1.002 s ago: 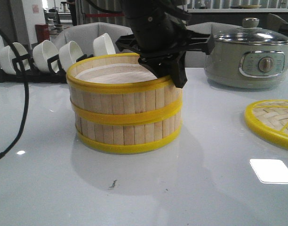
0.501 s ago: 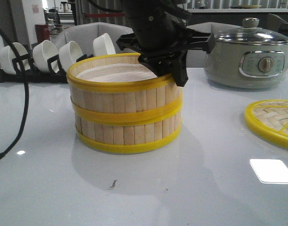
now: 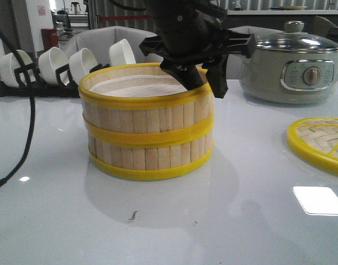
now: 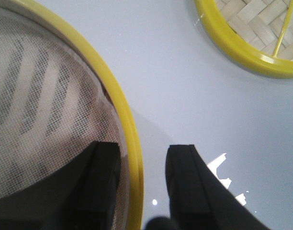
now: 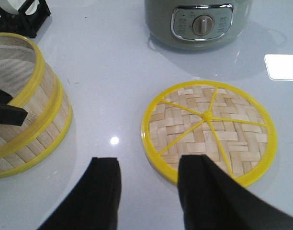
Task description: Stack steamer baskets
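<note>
The two steamer baskets stand stacked in the middle of the table, the upper basket (image 3: 141, 113) on the lower basket (image 3: 149, 157); the stack also shows in the right wrist view (image 5: 27, 129). A pale liner (image 4: 41, 110) lies inside the upper one. My left gripper (image 3: 204, 83) is open and straddles the upper basket's top rim (image 4: 122, 115) on its right side. One finger is inside over the liner and one outside; neither visibly touches the rim. My right gripper (image 5: 151, 163) is open and empty above the table, between the stack and the lid.
The flat woven lid (image 3: 321, 143) lies at the right, also in the right wrist view (image 5: 208, 129). The grey-green pot (image 3: 293, 66) stands behind it. A rack of white bowls (image 3: 53, 66) is at the back left. A black cable (image 3: 28, 110) hangs at the left.
My left gripper has risen a little and its outer finger has moved away from the basket wall. The stacked baskets have not moved.
</note>
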### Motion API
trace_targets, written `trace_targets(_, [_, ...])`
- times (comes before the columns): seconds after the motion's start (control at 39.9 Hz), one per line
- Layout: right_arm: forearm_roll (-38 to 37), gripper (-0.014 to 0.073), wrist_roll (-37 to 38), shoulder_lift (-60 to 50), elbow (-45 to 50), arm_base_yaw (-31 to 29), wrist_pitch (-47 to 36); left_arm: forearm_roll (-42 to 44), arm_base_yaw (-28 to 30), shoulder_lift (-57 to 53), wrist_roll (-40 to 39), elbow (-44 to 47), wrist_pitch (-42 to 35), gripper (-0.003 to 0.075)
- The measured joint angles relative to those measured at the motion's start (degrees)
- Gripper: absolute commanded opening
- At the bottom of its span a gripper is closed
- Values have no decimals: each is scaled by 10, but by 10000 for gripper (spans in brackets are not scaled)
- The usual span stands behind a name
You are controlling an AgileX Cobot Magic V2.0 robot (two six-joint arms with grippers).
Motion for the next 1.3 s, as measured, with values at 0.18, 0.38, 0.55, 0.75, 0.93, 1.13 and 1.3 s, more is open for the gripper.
trace_targets(0.18, [0, 395, 0, 0, 0, 0, 0, 0, 0, 0, 0, -37, 17, 376])
trace_targets(0.38, [0, 395, 0, 0, 0, 0, 5, 12, 0, 0, 0, -80, 37, 454])
trace_targets(0.55, [0, 395, 0, 0, 0, 0, 5, 53, 0, 0, 0, -116, 77, 287])
trace_targets(0.75, [0, 395, 0, 0, 0, 0, 5, 74, 40, -25, 0, -149, 108, 102])
trace_targets(0.93, [0, 395, 0, 0, 0, 0, 5, 77, 123, -108, -2, -152, 100, 86])
trace_targets(1.13, [0, 395, 0, 0, 0, 0, 5, 81, 273, -227, -12, -142, 93, 86])
trace_targets(1.3, [0, 395, 0, 0, 0, 0, 5, 73, 397, -339, -21, -41, 76, 86])
